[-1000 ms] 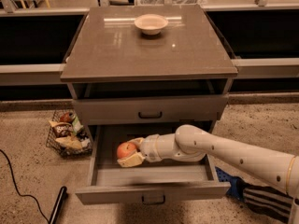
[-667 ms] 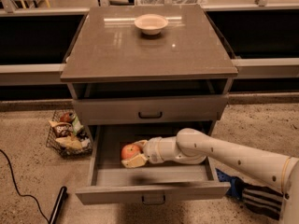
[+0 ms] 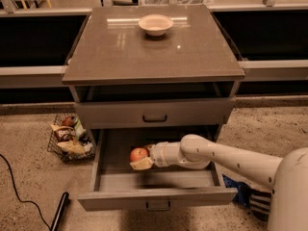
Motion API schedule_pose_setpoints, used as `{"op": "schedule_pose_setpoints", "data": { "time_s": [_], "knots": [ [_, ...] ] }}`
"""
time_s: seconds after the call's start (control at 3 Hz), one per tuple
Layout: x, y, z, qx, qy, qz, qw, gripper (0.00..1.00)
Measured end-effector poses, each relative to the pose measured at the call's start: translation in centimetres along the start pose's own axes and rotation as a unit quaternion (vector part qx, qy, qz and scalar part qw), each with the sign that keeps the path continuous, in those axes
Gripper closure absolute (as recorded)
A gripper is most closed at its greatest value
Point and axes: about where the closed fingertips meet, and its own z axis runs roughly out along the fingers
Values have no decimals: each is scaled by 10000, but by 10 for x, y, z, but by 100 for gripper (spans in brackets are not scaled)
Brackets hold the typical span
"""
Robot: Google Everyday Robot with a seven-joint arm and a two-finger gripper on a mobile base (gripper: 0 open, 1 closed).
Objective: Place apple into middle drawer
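the wide grey-brown middle drawer (image 3: 156,181) with its dark bar handle is standing pulled out, holding the small round red-orange apple (image 3: 138,153) in its left half. the white arm's hand (image 3: 143,158) is reaching in from the right and clenching the apple between beige fingers (image 3: 142,165). a shallow beige bowl (image 3: 155,24) is resting on the grey table (image 3: 120,52). a wire basket (image 3: 67,139) of packets is sitting on the floor.

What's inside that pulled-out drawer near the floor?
The middle drawer holds the gripper, closed on the apple, over its floor. The arm covers the floor beneath it, and the drawer's back is hidden under the upper drawer.
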Motion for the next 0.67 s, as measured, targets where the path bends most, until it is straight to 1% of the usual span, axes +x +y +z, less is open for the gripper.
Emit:
{"op": "schedule_pose_setpoints", "data": {
  "time_s": [0.33,0.67],
  "knots": [
    [16,-21,13,128,152,71,9998,100],
    [27,-37,24,208,248,103,9994,100]
  ]
}}
